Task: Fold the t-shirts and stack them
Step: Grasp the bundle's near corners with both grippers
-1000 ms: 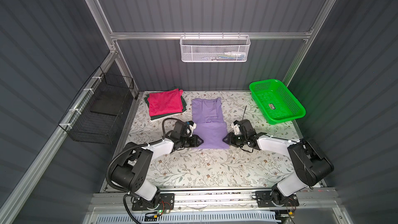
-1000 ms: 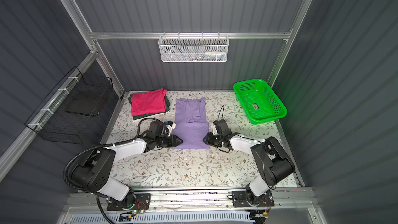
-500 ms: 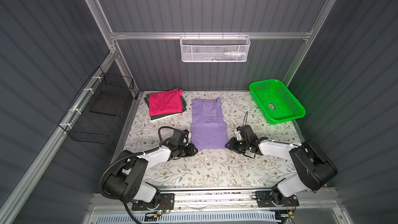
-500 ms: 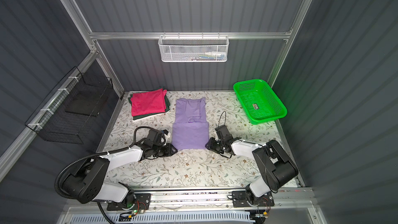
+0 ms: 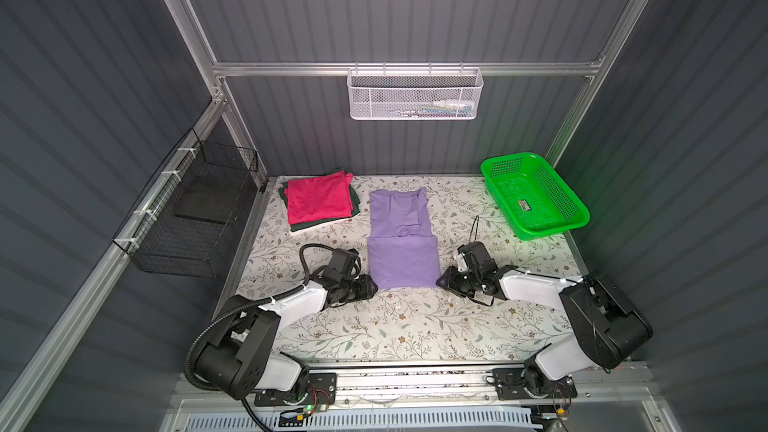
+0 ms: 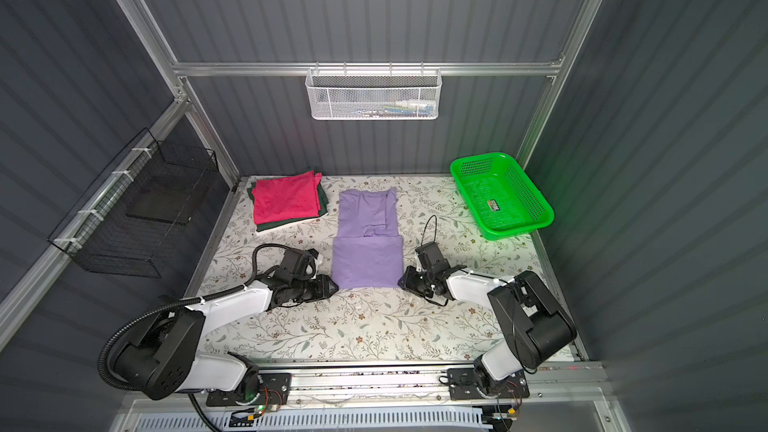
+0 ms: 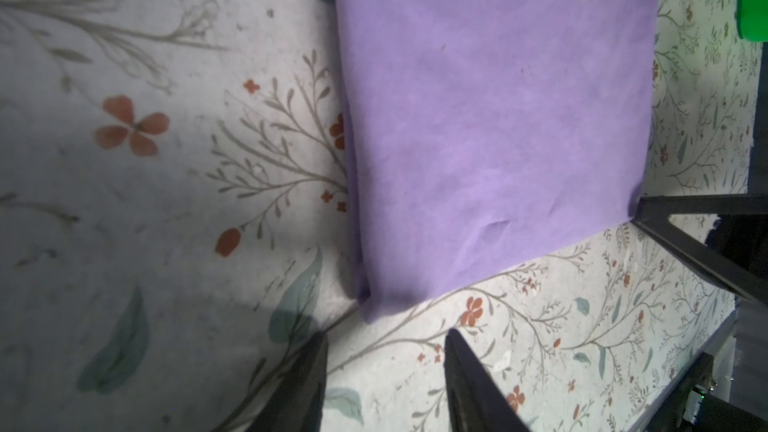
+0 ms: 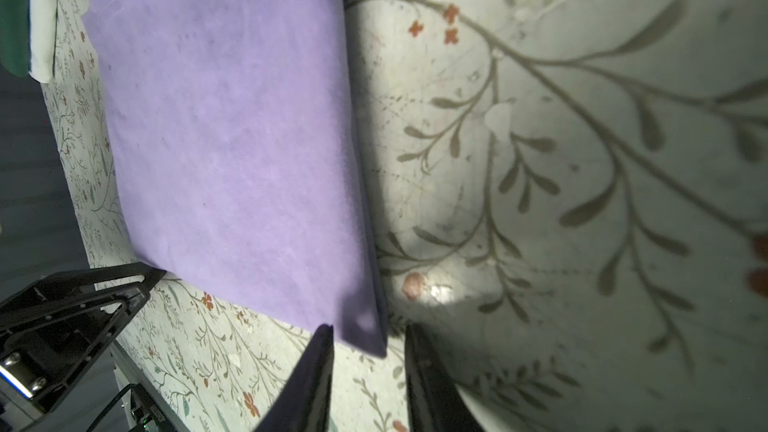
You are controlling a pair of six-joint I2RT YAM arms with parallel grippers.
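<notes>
A lavender t-shirt lies flat mid-table, its lower half folded up over the body. My left gripper rests low at its near left corner, open; that corner lies just ahead of the fingertips, untouched. At the near right corner sits my right gripper, its fingers apart, with the cloth corner reaching in between the tips, not pinched. A folded magenta t-shirt lies on a dark green t-shirt at the back left.
A bright green plastic basket stands at the back right. A white wire basket hangs on the back wall, and a black wire basket on the left wall. The table carries a floral cloth.
Both grippers have drawn back from the shirt's sides toward its near corners. The left jaws have spread wider and stand off the cloth.
</notes>
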